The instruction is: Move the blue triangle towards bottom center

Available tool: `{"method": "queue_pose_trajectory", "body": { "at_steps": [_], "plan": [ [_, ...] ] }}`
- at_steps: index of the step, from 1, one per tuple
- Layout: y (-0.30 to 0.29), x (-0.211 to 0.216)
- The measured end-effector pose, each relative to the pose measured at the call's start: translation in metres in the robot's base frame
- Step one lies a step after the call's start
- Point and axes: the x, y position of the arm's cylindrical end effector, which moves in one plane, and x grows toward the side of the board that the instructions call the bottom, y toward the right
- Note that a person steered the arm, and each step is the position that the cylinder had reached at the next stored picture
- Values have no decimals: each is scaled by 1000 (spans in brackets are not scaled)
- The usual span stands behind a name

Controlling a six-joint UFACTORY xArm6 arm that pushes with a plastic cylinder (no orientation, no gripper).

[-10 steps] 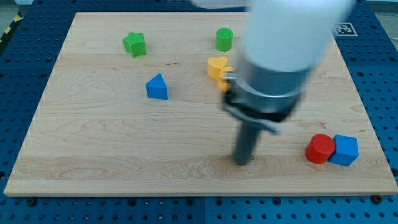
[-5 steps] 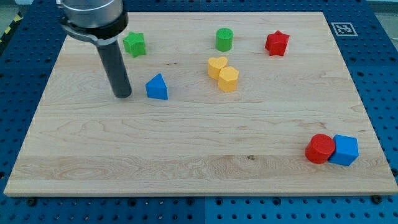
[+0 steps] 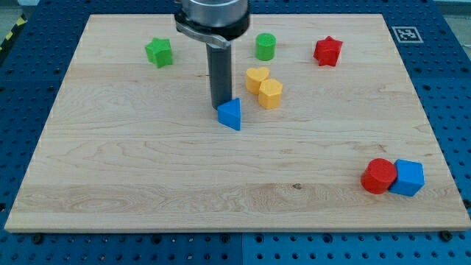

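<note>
- Near the middle of the surface (image 3: 110,169), the blue triangle (image 3: 230,114) sat just left of the yellow blocks (image 3: 265,87).
- My tip (image 3: 220,110) touched its upper left side.
- No end effector jaws showed, only the rod.

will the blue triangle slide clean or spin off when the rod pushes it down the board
The blue triangle looks small, rigid and flat-based, so it should slide on the smooth wooden board, not roll. My tip sits at its upper-left edge, off centre, so it may rotate or slip sideways. It probably won't tip.
</note>
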Motion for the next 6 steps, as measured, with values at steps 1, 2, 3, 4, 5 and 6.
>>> {"method": "queue_pose_trajectory", "body": {
  "at_steps": [1, 2, 3, 4, 5, 6],
  "plan": [
    [17, 28],
    [34, 35],
    [43, 35],
    [57, 43],
    [64, 59],
    [25, 63]
  ]
}}
